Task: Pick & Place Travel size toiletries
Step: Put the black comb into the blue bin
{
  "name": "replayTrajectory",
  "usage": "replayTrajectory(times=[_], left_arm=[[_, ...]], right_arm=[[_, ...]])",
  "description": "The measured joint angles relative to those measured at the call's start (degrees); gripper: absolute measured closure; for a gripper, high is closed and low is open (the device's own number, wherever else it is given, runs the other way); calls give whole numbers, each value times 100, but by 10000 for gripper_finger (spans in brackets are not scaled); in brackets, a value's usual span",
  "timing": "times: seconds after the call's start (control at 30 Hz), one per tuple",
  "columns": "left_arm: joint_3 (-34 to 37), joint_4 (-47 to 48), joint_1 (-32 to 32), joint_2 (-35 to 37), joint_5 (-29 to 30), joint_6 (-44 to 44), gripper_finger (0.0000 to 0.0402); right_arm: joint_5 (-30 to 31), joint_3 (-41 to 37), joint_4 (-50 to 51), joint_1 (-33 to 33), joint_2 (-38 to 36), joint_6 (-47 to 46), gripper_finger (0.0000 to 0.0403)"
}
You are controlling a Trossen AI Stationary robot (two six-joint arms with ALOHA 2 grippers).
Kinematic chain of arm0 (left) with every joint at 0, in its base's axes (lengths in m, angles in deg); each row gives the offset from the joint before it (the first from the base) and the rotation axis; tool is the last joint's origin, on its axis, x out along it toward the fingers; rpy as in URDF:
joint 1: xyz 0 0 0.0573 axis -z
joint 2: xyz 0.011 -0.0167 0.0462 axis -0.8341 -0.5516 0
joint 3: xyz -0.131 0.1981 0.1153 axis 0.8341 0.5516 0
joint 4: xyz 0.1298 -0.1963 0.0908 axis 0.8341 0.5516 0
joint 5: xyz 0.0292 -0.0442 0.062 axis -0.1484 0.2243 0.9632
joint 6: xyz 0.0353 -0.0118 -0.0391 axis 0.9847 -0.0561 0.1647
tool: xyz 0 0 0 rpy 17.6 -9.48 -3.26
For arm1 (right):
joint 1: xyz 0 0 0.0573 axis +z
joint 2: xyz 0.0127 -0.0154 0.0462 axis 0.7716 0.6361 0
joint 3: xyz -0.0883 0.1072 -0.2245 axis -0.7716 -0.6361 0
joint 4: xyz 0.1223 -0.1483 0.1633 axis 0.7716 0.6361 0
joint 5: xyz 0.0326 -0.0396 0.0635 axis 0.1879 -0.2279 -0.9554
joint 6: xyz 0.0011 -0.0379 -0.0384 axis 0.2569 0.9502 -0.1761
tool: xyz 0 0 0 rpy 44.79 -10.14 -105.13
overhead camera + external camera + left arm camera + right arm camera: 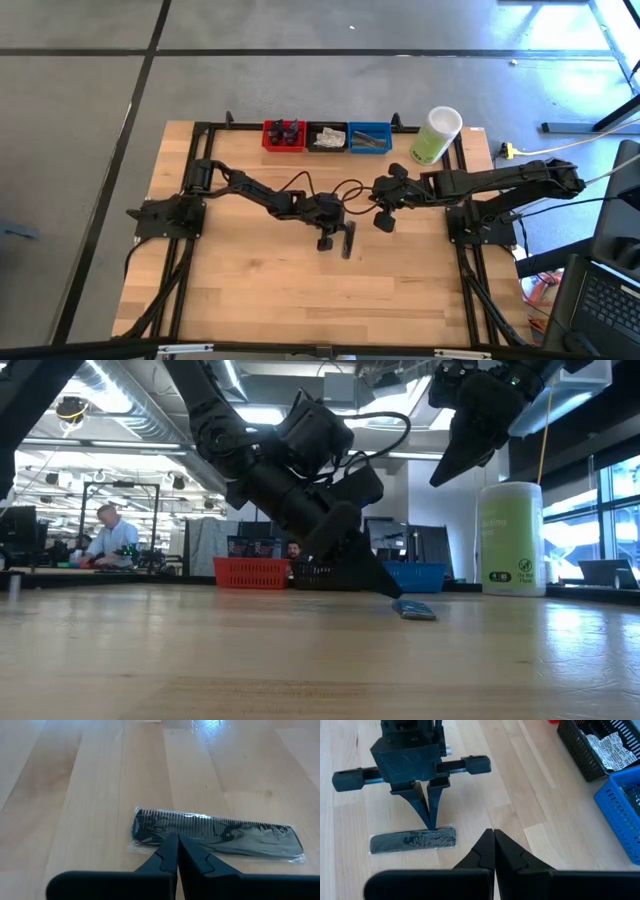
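You have one black comb in a clear wrapper (215,836) lying on the table (250,290), right at the tips of the left claw (334,243). You have two claws; the right claw (380,208) is up off the wood, a little beyond the comb. Past both claws stand three small bins in a row: one red bin (283,135), one black bin (327,137) and one blue bin (369,137) (you cannot count what is inside them). Beside the blue bin is one tall green can with a white lid (436,135).
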Motion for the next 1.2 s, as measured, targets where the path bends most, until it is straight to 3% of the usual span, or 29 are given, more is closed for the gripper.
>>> replayTrajectory(times=[0.47, 0.67, 0.83, 0.9, 1.03, 1.2], left_arm=[[-40, -298, -2, -440, -68, -197, 400], [-32, -303, -4, -451, -118, -201, 400], [-25, -303, -11, -456, -175, -201, 400], [-25, -305, -11, -458, -180, -201, 400], [-21, -305, -48, -460, -291, -249, 400], [-16, -303, -86, -460, -451, -366, 400]], right_arm=[[-21, 0, 2, 0, 2, -154, 402], [-1117, -146, 120, 175, 2, -299, 372], [-1169, -497, -87, 824, 86, -163, 345], [-999, -687, -629, 1201, 165, 426, 342], [-672, -1085, -1924, 1813, 570, 2487, 354], [308, -992, -2194, 2037, 1266, 3923, 381]])
